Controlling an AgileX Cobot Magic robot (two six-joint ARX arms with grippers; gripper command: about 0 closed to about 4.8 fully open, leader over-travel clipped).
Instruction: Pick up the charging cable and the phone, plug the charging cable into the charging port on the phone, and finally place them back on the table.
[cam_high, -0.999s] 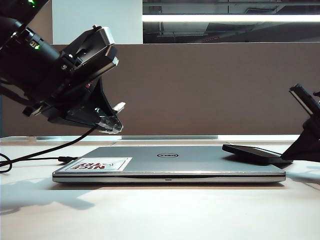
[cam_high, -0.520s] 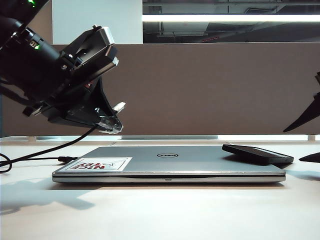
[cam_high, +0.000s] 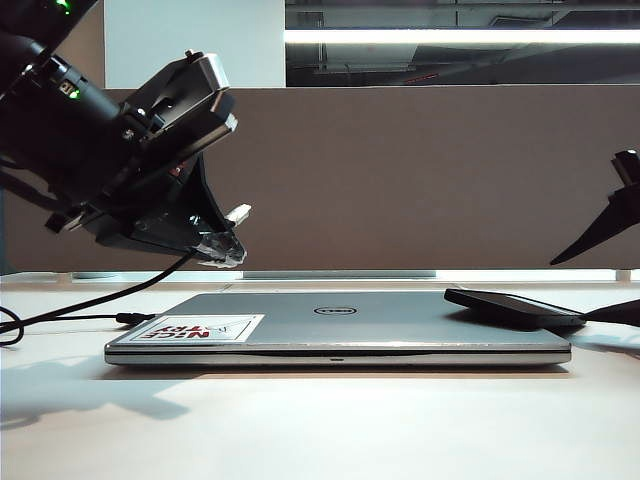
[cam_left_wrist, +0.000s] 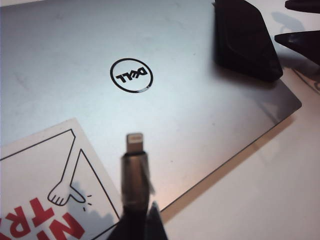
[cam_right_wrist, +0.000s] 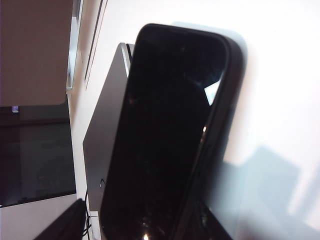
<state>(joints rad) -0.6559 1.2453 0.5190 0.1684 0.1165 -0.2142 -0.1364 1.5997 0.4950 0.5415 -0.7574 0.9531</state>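
Note:
The black phone (cam_high: 515, 307) lies on the right corner of the laptop lid, its right end jutting past the edge. My right gripper (cam_high: 570, 290) is open at that end, one finger above it and one below. In the right wrist view the phone (cam_right_wrist: 165, 130) runs out from between the two dark fingers (cam_right_wrist: 65, 222) of the right gripper (cam_right_wrist: 145, 225). My left gripper (cam_high: 225, 250) hangs above the laptop's left part, shut on the charging cable (cam_high: 90, 300). The silver plug (cam_left_wrist: 135, 141) sticks out past the left gripper (cam_left_wrist: 137, 222). The charging port is not visible.
A closed silver Dell laptop (cam_high: 380, 320) with a red-lettered sticker (cam_high: 200, 328) lies in the middle of the white table (cam_high: 320, 420). A brown divider panel (cam_high: 420, 180) closes off the back. The cable's slack loops at the left edge of the table.
My right gripper has gone from shut to open, and its fingers now spread above and below the phone's right end. The phone, the laptop and the left arm have not moved.

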